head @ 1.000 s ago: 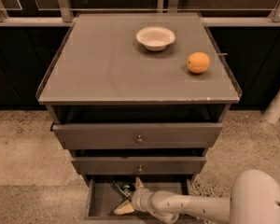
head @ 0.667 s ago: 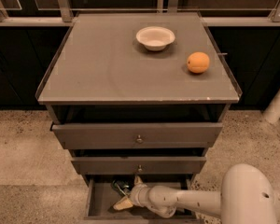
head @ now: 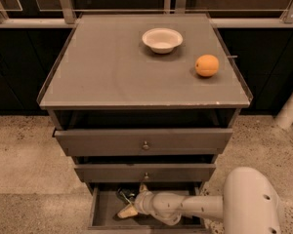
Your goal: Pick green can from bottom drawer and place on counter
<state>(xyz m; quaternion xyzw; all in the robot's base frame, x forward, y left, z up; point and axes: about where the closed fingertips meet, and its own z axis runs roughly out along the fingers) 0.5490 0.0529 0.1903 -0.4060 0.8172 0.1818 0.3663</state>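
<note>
gripper (head: 135, 199): down inside the bottom drawer (head: 103, 213), fingers spread wide, gripping nothing
green can (head: 123, 195): just beyond the fingertips, on the drawer floor
can's long axis: cannot tell

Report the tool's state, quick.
Tool: open, fingers spread inside the deep grey-brown bottom drawer, right beside the small shiny green can; holding nothing.
</note>
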